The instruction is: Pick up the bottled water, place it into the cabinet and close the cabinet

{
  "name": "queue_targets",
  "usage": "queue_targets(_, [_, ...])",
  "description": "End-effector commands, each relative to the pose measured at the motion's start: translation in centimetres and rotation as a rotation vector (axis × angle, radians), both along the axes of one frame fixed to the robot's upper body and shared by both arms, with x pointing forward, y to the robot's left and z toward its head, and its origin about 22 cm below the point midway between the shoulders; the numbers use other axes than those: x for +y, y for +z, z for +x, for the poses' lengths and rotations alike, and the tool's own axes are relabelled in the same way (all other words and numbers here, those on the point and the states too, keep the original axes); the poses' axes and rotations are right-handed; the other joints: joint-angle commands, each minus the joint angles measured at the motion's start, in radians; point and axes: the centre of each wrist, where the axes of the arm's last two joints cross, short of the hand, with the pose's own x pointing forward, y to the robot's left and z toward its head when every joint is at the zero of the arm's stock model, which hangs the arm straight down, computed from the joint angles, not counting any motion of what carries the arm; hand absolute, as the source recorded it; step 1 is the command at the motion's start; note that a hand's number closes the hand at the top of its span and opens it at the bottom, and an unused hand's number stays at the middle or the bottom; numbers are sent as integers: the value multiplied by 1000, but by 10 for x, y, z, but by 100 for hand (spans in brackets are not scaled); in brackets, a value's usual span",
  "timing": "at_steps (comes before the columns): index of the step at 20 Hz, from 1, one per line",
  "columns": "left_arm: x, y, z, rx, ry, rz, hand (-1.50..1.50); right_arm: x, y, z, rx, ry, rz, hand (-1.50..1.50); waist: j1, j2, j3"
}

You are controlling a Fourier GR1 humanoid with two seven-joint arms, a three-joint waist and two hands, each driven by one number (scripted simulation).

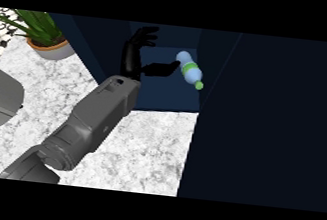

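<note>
- We see our left hand (136, 54) inside the cabinet (168, 95), fingers spread and bent.
- Its thumb reaches toward the bottle (189, 69), holding nothing.

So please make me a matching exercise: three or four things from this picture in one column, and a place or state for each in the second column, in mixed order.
Things:
1. bottled water
2. potted plant
3. left hand
4. cabinet door

Places or states:
A. standing open at the view's right
B. lying tilted inside the cabinet
C. fingers bent, beside the bottle
D. on the counter, upper left

Pairs: 1-B, 2-D, 3-C, 4-A
</note>
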Motion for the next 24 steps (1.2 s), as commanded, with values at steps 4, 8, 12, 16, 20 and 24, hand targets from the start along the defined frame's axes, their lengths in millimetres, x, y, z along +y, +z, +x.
queue_targets(4, [2,-4,-1,-4,-8,-30,-150,-3,13,-12,-3,27,41,-150,-3,2,0])
queue_targets(8, [1,0,2,-1,-11,-72,-150,-2,12,-9,-24,40,44,-150,-8,5,-1])
queue_targets(12, [-1,14,9,-31,-50,-41,-150,-3,11,-11,-2,31,44,-150,0,1,0])
queue_targets(16, [-4,22,12,-38,-117,-34,-150,-5,17,-12,-2,22,37,-150,5,0,-1])
queue_targets(20, [-12,26,11,-117,-216,-139,-150,-11,13,-12,-13,11,32,-150,7,-5,0])
queue_targets(24, [-18,36,13,-130,-378,-244,-150,-10,8,0,-11,11,25,-150,11,-4,0])
